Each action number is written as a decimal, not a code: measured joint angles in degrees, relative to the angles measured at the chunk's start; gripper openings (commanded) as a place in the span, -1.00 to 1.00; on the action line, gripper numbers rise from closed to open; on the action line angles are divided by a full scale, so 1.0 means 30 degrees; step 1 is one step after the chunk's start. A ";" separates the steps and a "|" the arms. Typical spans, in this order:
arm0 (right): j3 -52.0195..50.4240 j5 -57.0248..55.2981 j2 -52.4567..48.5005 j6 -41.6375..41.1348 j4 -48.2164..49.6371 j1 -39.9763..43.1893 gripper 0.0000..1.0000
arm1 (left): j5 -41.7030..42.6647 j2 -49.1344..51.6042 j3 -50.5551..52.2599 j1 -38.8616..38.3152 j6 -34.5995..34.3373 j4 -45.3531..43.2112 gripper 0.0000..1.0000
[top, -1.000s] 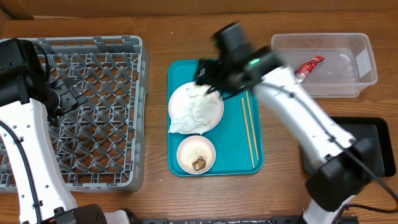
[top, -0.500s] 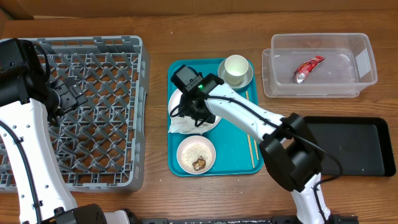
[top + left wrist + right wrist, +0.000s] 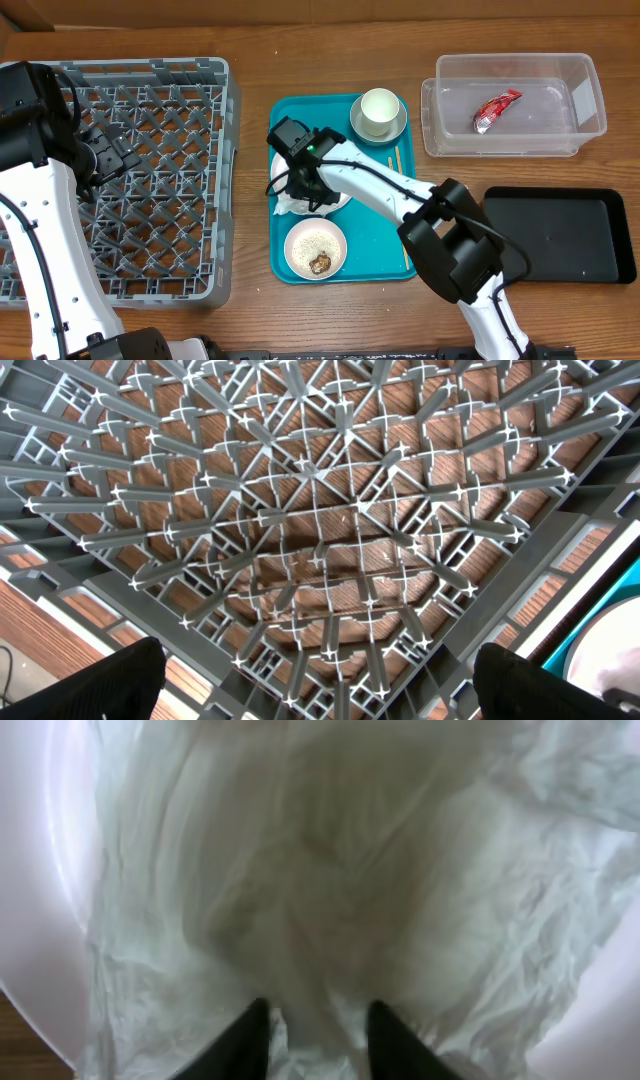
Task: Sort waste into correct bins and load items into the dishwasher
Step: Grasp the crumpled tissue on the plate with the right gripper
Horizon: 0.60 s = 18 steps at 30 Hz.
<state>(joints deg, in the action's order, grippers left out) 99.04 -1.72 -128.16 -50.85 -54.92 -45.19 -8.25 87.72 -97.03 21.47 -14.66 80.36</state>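
Note:
My right gripper [image 3: 303, 186] is down on the pale plate [image 3: 28, 920] at the middle of the teal tray [image 3: 380, 240]. Its fingers press into the crumpled white napkin [image 3: 340, 870], and a fold of it lies between the closing tips [image 3: 318, 1025], not yet pinched. The napkin [image 3: 289, 204] sticks out past the plate's left edge. A bowl [image 3: 315, 248] of rice with a brown scrap [image 3: 320, 264] sits in front. The red wrapper [image 3: 496, 108] lies in the clear tub [image 3: 590, 100]. My left gripper [image 3: 320, 685] hangs open over the grey dish rack [image 3: 150, 180], holding nothing.
A white cup [image 3: 379, 108] stands on a grey-green saucer [image 3: 401, 128] at the tray's back right. Chopsticks [image 3: 398, 165] lie along the tray's right side, partly under my right arm. The black tray [image 3: 560, 235] sits at the right front.
My right arm swung left and dropped onto the plate, uncovering the cup and saucer. Its fingers narrowed onto the napkin. The left arm stayed still.

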 measured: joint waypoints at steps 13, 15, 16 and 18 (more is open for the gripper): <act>0.3665 0.0182 0.0204 0.0546 -0.4058 0.0444 -0.93 | 0.0000 0.0000 0.0000 0.0000 0.0000 0.0000 1.00; 0.4291 0.0372 0.0634 0.0831 -0.4488 0.0619 -0.93 | 0.0000 0.0000 0.0000 0.0000 0.0000 0.0000 1.00; 0.4481 0.0444 0.0809 0.0933 -0.4539 0.0685 -0.93 | 0.0000 0.0000 0.0000 0.0000 0.0000 0.0000 1.00; 0.4852 0.0495 0.1275 0.1195 -0.4590 0.0816 -0.93 | 0.0000 0.0000 0.0000 0.0000 0.0000 0.0000 0.99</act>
<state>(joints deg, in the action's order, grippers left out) 113.60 -0.23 -124.33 -47.27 -68.69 -42.74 -8.25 87.72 -97.03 21.47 -14.66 80.36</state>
